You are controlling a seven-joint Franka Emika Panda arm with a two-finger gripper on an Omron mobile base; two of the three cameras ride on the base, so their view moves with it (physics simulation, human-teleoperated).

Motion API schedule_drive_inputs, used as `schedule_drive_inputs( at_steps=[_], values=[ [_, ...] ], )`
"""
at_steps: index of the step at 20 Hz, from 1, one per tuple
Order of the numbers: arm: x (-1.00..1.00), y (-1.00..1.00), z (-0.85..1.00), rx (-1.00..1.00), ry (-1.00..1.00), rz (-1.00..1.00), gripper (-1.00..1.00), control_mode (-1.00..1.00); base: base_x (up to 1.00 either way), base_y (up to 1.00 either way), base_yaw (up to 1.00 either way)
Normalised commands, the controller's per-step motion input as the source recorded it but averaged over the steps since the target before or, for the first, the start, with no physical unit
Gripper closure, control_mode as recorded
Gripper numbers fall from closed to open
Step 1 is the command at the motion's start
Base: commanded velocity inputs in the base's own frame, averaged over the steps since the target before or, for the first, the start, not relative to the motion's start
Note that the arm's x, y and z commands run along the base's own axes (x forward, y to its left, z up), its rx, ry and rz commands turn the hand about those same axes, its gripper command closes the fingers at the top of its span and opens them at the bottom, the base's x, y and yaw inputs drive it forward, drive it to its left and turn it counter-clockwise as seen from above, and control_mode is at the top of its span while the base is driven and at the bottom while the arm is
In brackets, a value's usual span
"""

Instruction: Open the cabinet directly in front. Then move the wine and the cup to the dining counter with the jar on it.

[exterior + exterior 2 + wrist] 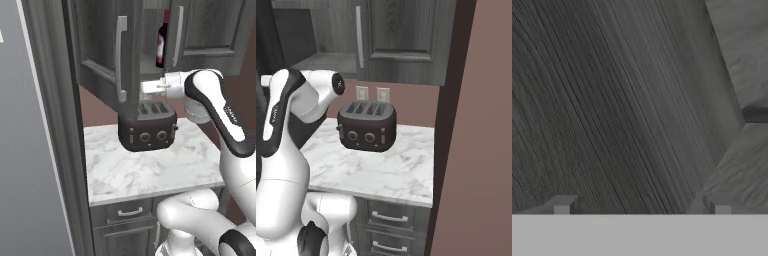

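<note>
The cabinet has its left door swung out towards me, its long silver handle facing the camera. Its right door is shut. In the gap between the doors stands the wine, dark with a red neck, upright on the shelf. My hand reaches left at the open door's lower edge, with the fingers hidden behind that door. In the hand view my gripper is open, nothing between its tips, close against dark wood grain. The cup, the dining counter and the jar are out of view.
A black toaster sits on the narrow marble wall counter right under my arm. Drawer fronts lie below. A tall grey panel borders the left, and a brown wall stands on the right.
</note>
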Motion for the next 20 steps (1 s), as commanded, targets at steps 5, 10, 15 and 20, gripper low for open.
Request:
schedule_drive_inputs(
  at_steps=[5,10,15,20],
  values=[
    [-0.09,1.0,-0.83,-0.02,-0.1,0.08,-1.0,-1.0,0.0,0.0,0.0],
    [0.0,1.0,-0.26,0.0,-0.05,-0.11,-1.0,-1.0,0.0,0.0,0.0],
    [-0.02,0.1,0.05,-0.02,0.01,-0.13,-1.0,-1.0,0.0,0.0,0.0],
    [-0.01,-0.98,0.67,-0.14,0.0,-0.42,-1.0,-1.0,0.0,0.0,0.0]
  ],
)
